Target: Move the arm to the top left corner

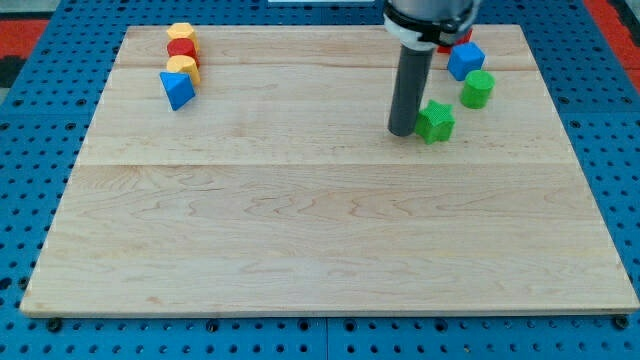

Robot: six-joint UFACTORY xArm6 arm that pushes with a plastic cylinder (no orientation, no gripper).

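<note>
My tip [402, 131] rests on the wooden board [320, 230] right of centre in the upper half, touching or just left of a green star block [435, 122]. At the board's top left stand a yellow block [180, 33], a red block [182, 49], a second yellow block [184, 68] and a blue block [177, 89], in a column. They are far to the left of my tip. At the upper right are a blue cube [465, 60], a green cylinder-like block [477, 89] and a red block [447, 44] partly hidden behind the arm.
The board lies on a blue perforated table [30, 150]. The arm's body [425, 18] hangs over the board's top edge, right of centre.
</note>
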